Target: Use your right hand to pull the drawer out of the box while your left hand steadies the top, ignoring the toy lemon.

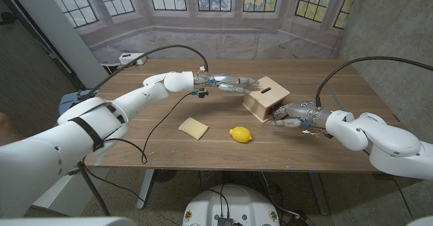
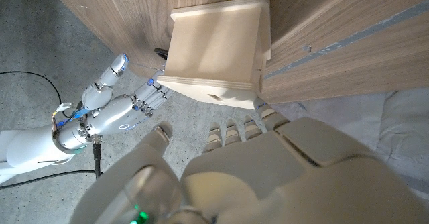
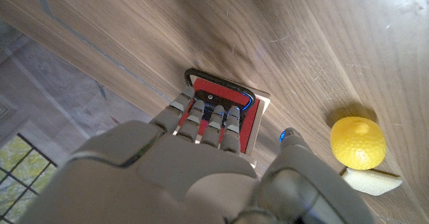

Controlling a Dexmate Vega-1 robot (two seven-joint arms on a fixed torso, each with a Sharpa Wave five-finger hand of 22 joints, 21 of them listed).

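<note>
Beside the box (image 1: 266, 98) lie lemon (image 1: 240, 134) and sponge (image 1: 193, 127).

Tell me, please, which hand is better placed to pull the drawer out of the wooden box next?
The right hand. Its fingers already reach the red drawer front on the box, at the side facing it. The left hand reaches toward the box top from the far side, suited to steadying rather than pulling.
</note>
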